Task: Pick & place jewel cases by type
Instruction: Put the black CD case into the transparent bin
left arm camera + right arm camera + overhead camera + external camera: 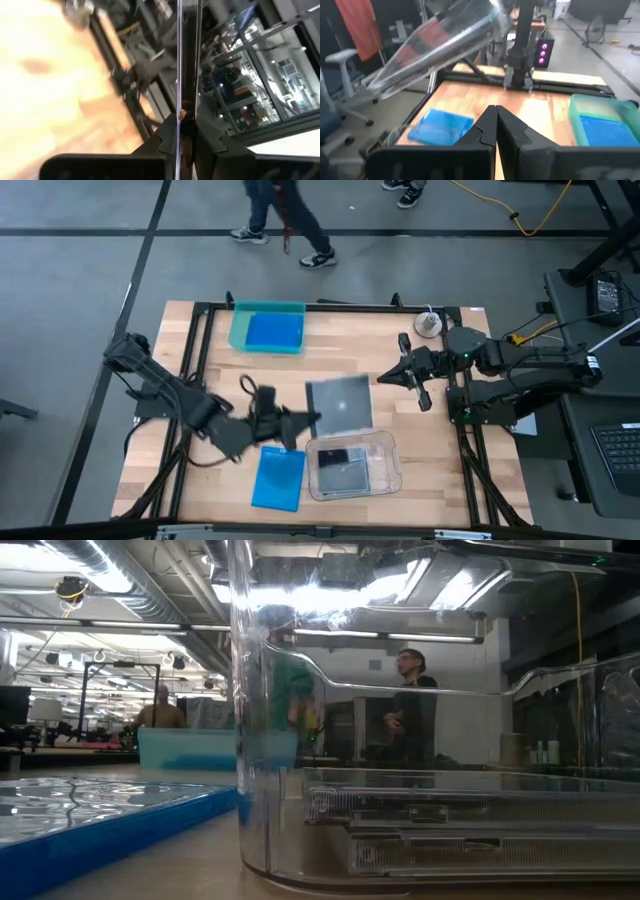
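High view: left gripper [300, 420] sits near table centre, its fingers clamped on the edge of a dark grey/clear square jewel case [339, 402] held up off the wooden table [200, 360], just above the larger clear plastic tray [385, 476]. That tray holds another dark square case [341, 465]. A bright blue rectangular case [279, 478] lies flat beside the tray, toward the left arm's side. A second blue case [273, 331] lies inside the teal translucent tray [236, 325] at the far edge. Right gripper [408, 376] hovers off to the right side, apart from all cases. A person's legs [285, 220] show on the floor beyond the table. No readable writing.

Low view: clear tray wall [270, 740] fills the frame; blue case edge [110, 830] lies beside it; teal tray [200, 748] behind. Two people [410, 705] stand in the room.

Left wrist view: both fingers [165, 140] pinch the thin case edge [179, 75], seen edge-on.

Right wrist view: fingertips [487, 120] pressed together, holding nothing. The lifted case [440, 45] is tilted in the air; blue case [440, 127] on the table, teal tray [580, 107] with its blue case [607, 131].
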